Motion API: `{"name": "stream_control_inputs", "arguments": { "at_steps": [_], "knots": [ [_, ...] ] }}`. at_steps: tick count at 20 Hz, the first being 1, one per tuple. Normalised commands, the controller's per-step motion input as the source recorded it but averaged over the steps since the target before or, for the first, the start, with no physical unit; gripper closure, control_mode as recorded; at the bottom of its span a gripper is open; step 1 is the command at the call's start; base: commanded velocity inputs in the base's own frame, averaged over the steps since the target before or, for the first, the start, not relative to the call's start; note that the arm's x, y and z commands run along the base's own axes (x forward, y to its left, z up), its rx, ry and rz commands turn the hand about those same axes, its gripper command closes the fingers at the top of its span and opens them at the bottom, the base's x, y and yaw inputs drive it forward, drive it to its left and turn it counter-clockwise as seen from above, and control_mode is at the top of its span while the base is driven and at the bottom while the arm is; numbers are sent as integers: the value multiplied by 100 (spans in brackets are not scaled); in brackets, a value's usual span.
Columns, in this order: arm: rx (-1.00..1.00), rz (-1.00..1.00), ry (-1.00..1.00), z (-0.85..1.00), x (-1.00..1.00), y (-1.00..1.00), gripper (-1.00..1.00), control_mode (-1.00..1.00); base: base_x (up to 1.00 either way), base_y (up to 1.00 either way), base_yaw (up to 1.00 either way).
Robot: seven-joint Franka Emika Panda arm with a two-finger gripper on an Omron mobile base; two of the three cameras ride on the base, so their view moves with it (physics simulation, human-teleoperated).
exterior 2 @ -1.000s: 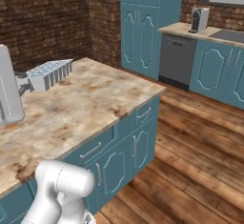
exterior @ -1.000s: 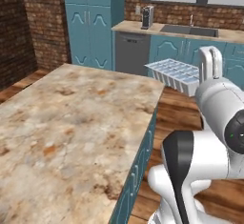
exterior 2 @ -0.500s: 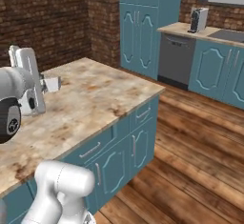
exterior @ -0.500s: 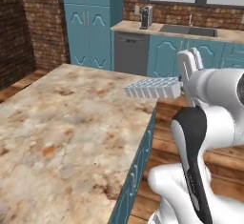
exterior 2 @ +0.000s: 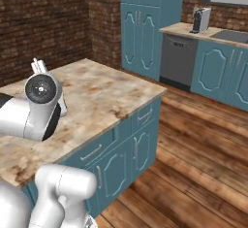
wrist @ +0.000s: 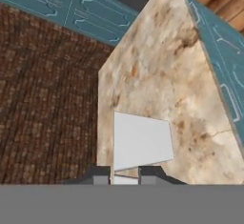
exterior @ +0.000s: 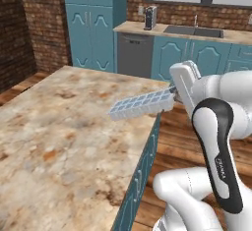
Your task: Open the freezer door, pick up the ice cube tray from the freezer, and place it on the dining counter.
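The arm is holding the ice cube tray (exterior: 141,104) out over the dining counter (exterior: 59,127), and the gripper (exterior: 173,92) is clamped nearly shut on the tray's near end, the two dark fingertips (wrist: 100,175) pinching it from either side in the hand view. The tray (wrist: 140,139) is hanging in the air above the marbled stone, not touching it, stretched out roughly level and pointing away from the hand towards the middle of the top.

Looking for writing now: there is a thin strip of small lettering running down the dark forearm cover in the left base view, but it is too small to read. The small appliance (exterior: 150,17) standing on the far worktop beside the sink (exterior: 189,29) carries no label I can make out either.

On to edges. The tray is floating just inside the counter's long right-hand edge, the one above the teal cabinet fronts (exterior 2: 126,149). Inboard of it the marbled surface is running broad and bare towards the brick wall (exterior 2: 43,23). Beyond the counter's far corner a wide strip of wooden floor (exterior 2: 193,159) is lying open between it and the teal cabinets along the back wall.
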Motion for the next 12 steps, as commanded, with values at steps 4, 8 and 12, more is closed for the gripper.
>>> {"name": "stream_control_inputs", "arguments": {
  "at_steps": [4, 8, 12],
  "knots": [
    [0, 28, 4, -45, 17, 40, 100, -100, 0, 0, 0],
    [0, 20, 14, -45, 31, 45, 100, -100, 0, 0, 0],
    [0, 16, 16, -51, 37, 40, 100, -100, 0, 0, 0]
  ]
}}
